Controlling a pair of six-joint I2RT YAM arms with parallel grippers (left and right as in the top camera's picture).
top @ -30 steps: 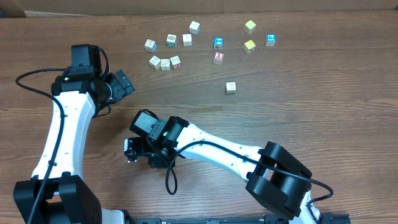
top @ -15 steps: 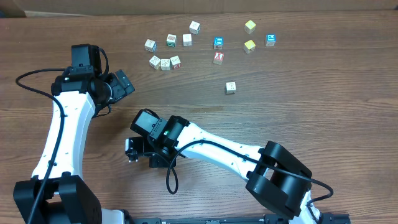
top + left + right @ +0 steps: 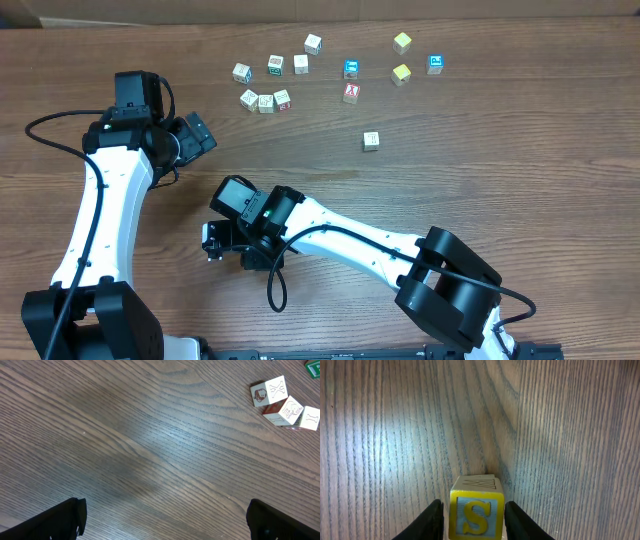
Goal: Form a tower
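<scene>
Tower of small pale wooden letter cubes (image 3: pixel 475 510) is standing on the brown wooden bench (image 3: pixel 500 150), directly between the black fingers of the right gripper (image 3: pixel 473 525). Only one cube, bearing a yellow S in a yellow frame, is showing plainly. Those fingers are sitting close about it; whether they are pressing cannot be told. Meanwhile the left gripper (image 3: pixel 164 515) is hanging wide apart, holding nothing. Thirteen loose wooden cubes (image 3: pixel 371 140) are lying well apart from the one tower.
</scene>
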